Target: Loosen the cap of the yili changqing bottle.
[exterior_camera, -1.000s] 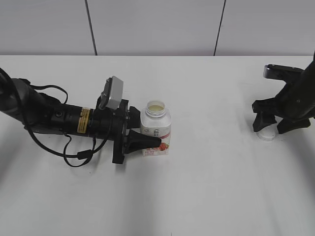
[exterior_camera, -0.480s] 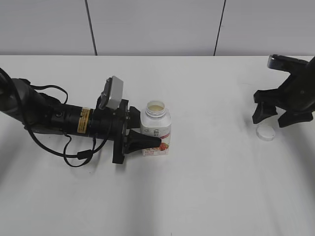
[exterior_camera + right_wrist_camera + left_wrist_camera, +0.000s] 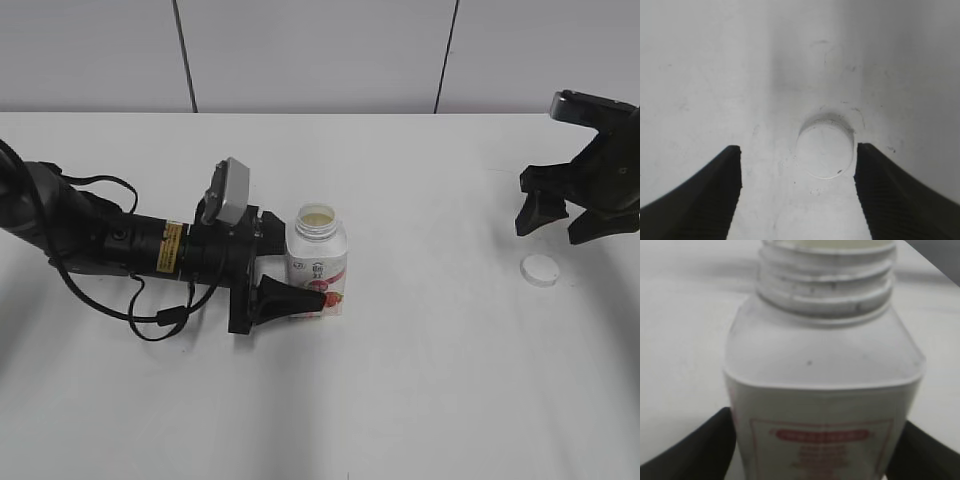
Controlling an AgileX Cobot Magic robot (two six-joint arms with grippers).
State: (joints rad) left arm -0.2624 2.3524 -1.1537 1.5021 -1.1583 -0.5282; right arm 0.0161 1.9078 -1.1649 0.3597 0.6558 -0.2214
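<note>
White plastic, upright at centre-left of the table [image 3: 400, 400]: the yili changqing bottle [image 3: 317, 262] stands with its wide threaded neck bare and the mouth open, pale contents showing inside. Its red-pink fruit label faces the front. The left gripper [image 3: 290, 270] comes in from the side, lying low along the tabletop, and is letting go of the bottle's body; one black finger [image 3: 292, 298] lies across the label at the front, the other sits behind the bottle. From the left wrist view the bottle [image 3: 822, 385] fills the picture, blurred, with dark fingertips [image 3: 695, 452] at both lower sides, and the grip is opening around it.

Over on the far right, the cap [image 3: 540, 270] lies flat on the table, well apart from the bottle. The right gripper [image 3: 565, 220] hangs above it, raised clear, jaws spread wide and holding nothing. The right wrist view looks straight down: the round white cap [image 3: 825, 149] rests on the surface between the two ribbed black fingers [image 3: 710, 195], touching neither, a little nearer the right-hand one
</note>
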